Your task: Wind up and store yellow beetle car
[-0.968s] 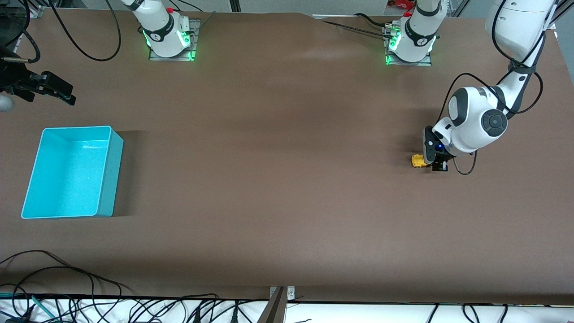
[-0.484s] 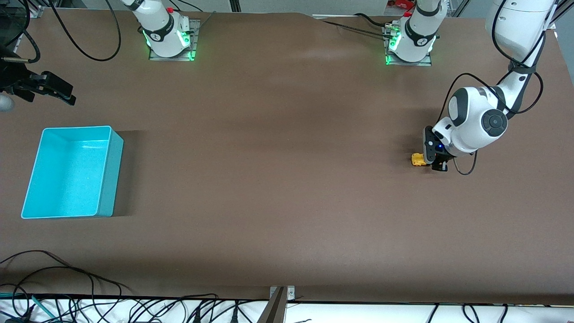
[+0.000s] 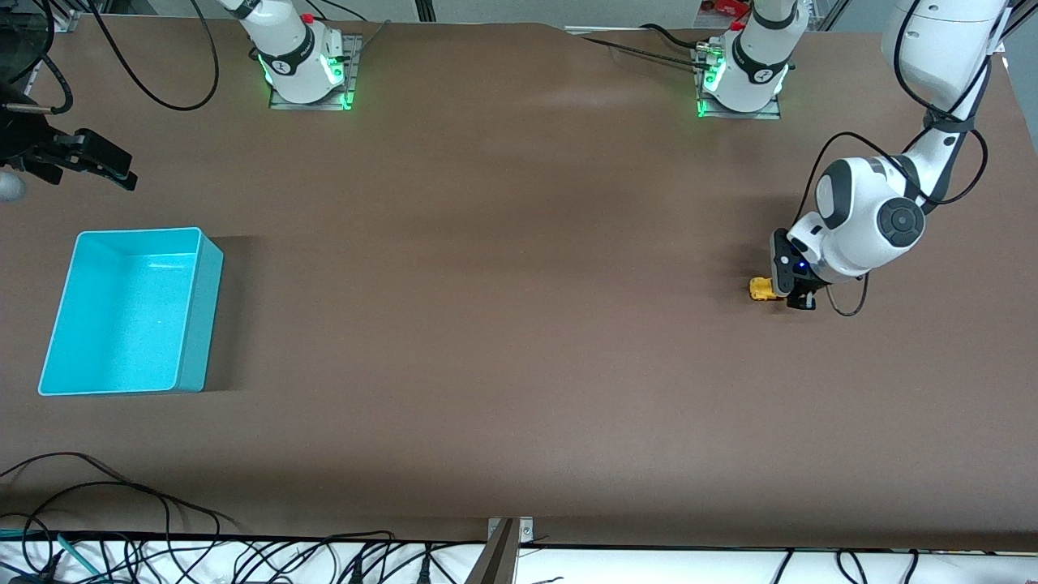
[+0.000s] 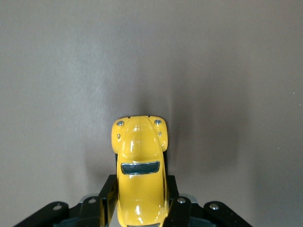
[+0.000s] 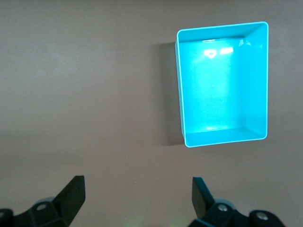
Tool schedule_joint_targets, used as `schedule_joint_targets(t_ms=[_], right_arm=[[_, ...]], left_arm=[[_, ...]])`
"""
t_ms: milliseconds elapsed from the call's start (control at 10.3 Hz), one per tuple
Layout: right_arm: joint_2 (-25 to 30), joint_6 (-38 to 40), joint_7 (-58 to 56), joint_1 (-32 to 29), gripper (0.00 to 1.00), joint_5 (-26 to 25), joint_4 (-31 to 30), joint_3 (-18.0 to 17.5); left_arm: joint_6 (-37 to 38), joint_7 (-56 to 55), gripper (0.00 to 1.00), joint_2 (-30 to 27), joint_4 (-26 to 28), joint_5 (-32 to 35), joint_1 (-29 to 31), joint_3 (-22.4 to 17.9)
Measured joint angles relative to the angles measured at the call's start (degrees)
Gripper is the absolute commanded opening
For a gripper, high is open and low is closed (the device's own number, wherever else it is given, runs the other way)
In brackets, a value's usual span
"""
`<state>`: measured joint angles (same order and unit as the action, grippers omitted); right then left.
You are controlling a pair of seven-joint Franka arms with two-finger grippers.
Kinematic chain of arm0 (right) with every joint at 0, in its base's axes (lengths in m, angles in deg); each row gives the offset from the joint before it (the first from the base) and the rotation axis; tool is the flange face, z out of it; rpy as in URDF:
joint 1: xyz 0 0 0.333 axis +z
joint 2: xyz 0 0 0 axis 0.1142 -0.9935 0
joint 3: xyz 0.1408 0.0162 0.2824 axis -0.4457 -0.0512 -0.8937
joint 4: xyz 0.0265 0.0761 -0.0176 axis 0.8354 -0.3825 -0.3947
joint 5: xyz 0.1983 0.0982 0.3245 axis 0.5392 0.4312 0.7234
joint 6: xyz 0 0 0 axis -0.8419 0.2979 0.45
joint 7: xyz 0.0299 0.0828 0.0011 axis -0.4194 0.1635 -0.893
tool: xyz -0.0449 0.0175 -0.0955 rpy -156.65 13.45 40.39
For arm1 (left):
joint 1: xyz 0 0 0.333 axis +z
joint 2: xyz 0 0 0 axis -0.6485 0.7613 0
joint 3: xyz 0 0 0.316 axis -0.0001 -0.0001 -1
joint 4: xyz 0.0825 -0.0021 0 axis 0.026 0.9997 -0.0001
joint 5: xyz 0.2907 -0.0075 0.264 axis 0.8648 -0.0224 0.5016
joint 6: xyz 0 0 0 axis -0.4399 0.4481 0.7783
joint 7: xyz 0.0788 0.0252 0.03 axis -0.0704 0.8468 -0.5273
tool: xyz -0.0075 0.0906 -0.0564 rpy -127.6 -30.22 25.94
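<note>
The yellow beetle car (image 3: 761, 289) is at the left arm's end of the table, its rounded body and dark window plain in the left wrist view (image 4: 139, 165). My left gripper (image 3: 791, 294) is shut on the car's rear sides, with black fingers (image 4: 107, 195) pressed against both flanks, and holds it low at the brown table (image 3: 503, 324). My right gripper (image 3: 113, 170) is open and empty, up in the air at the right arm's end, and waits. In the right wrist view (image 5: 137, 194) its fingers stand wide apart.
The turquoise bin (image 3: 199, 268) stands empty at the right arm's end of the table, also in the right wrist view (image 5: 180, 85). Cables (image 3: 122, 519) lie along the table edge nearest the front camera.
My left gripper has shifted slightly toward the left arm's end of the table with the car in it. The right arm has not moved.
</note>
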<state>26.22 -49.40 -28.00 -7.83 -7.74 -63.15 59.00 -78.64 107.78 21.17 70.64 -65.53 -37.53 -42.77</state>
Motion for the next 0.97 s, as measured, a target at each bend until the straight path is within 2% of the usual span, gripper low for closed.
schedule_joint_targets(t_ms=[968], right_arm=[[0.00,0.00,0.00,-0.01,1.00,0.00,0.00,0.02]], left_arm=[[0.65,5.86,0.00,1.30,-1.96,0.00,1.08,-5.70]])
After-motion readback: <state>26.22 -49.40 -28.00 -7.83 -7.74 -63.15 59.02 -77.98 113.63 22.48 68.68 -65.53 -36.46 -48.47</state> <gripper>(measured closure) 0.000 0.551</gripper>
